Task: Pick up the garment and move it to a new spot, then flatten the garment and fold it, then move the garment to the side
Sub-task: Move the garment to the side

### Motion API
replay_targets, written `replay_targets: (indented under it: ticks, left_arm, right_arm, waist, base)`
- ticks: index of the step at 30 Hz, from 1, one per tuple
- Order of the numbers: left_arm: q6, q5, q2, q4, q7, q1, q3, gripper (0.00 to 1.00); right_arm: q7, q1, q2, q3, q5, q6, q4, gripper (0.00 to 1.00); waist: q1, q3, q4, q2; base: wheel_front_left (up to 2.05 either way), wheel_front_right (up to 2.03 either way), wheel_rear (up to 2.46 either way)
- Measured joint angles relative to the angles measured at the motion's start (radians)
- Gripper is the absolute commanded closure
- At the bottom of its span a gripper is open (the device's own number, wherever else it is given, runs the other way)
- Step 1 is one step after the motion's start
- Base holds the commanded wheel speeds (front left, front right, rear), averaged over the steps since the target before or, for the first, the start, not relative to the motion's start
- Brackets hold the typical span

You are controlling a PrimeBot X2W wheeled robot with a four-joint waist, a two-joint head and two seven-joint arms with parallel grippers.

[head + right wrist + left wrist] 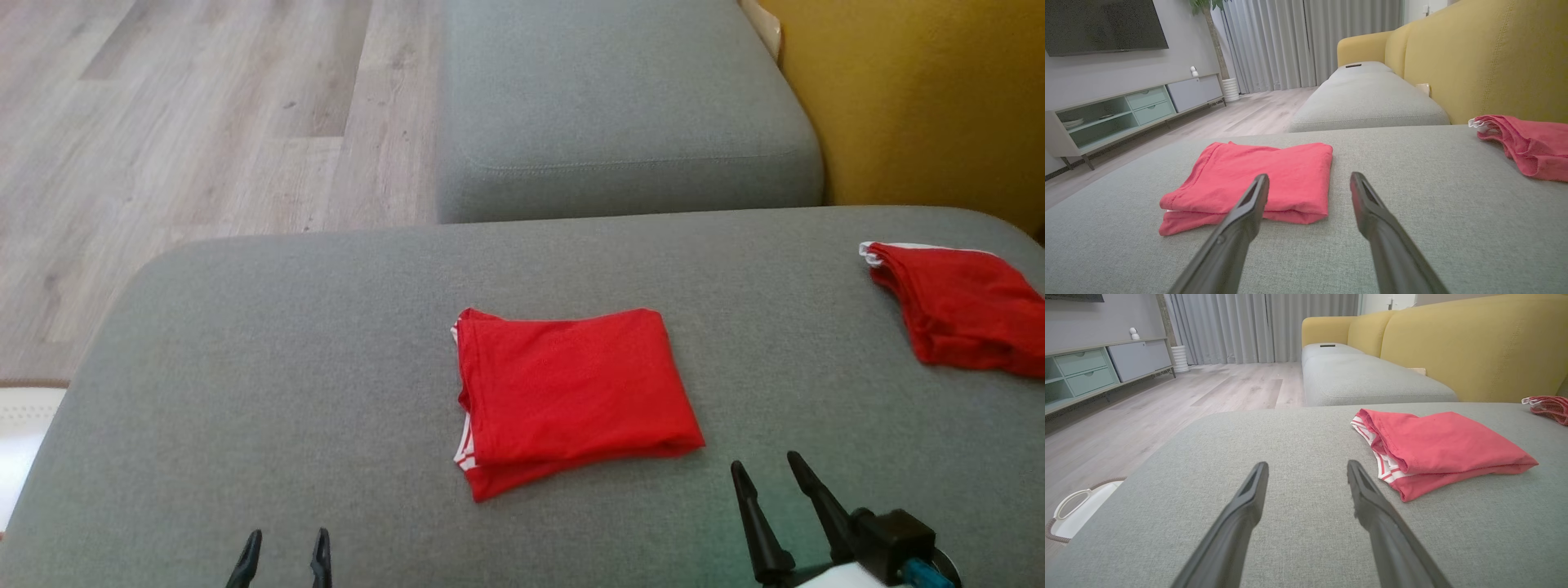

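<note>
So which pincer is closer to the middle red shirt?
The right pincer, just right of the shirt by its near corner. The left pincer sits farther off to its left.

Bare cushion [245,343] around folded garment [571,392]

The garment [571,392] is thin red cloth, matt, fine knit. The sofa seat [286,367] is a coarse grey weave, kinda rough. The floor [204,122] looks like pale matt wood. The left tool [289,532] and right tool [765,461] look like dull black plastic.
</note>
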Motion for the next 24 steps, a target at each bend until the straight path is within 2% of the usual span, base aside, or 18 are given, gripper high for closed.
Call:
replay_targets:
  ticks: [15, 24]
  left_arm:
    - [-0.010, 0.000, -0.003, 0.005, 0.000, 0.000, 0.005, 0.00]
    - [-0.009, 0.000, -0.004, 0.005, 0.000, -0.008, -0.020, 0.00]
  right_arm:
    - [0.000, -0.001, 0.008, -0.020, -0.007, 0.000, 0.026, 0.00]
    - [0.000, -0.074, -0.004, 0.003, 0.040, 0.000, 0.186, 0.00]
  waist:
    - [0.0000, 0.030, 0.057, 0.0000]
    - [0.0000, 0.065, 0.102, 0.0000]
  base:
    - [0.00, 0.00, 0.00]
    - [0.00, 0.00, 0.00]
